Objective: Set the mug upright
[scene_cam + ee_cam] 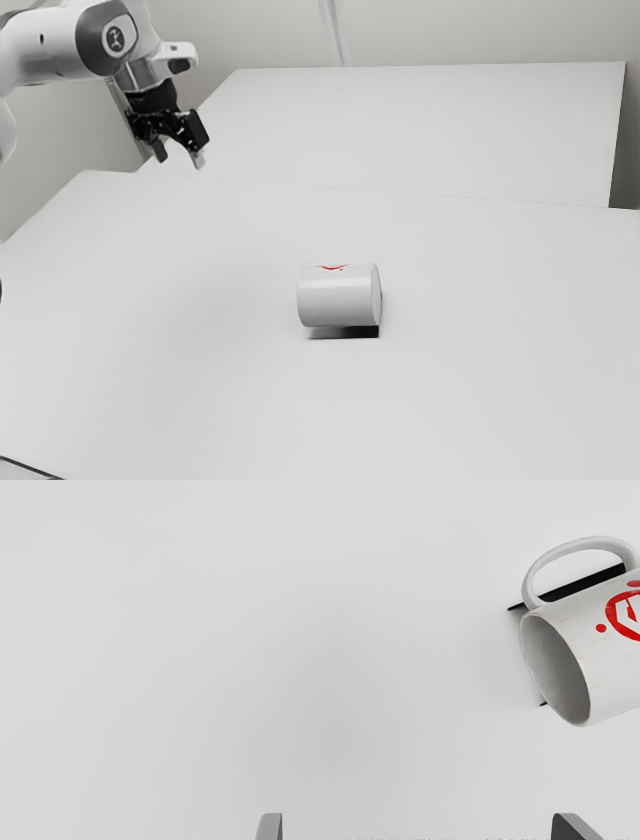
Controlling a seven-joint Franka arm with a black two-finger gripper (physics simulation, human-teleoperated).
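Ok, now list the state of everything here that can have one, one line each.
Mug: on its side, not upright; the part of its inside in view looks empty.
Mug's handle: out to the side, ungripped.
Gripper: open, raised above the table, holding nothing.

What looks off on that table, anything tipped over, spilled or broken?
The mug is tipped over: it lies on its side on the table, its open mouth facing sideways instead of up. I see no spill around it and no obvious crack or chip on the parts in view.
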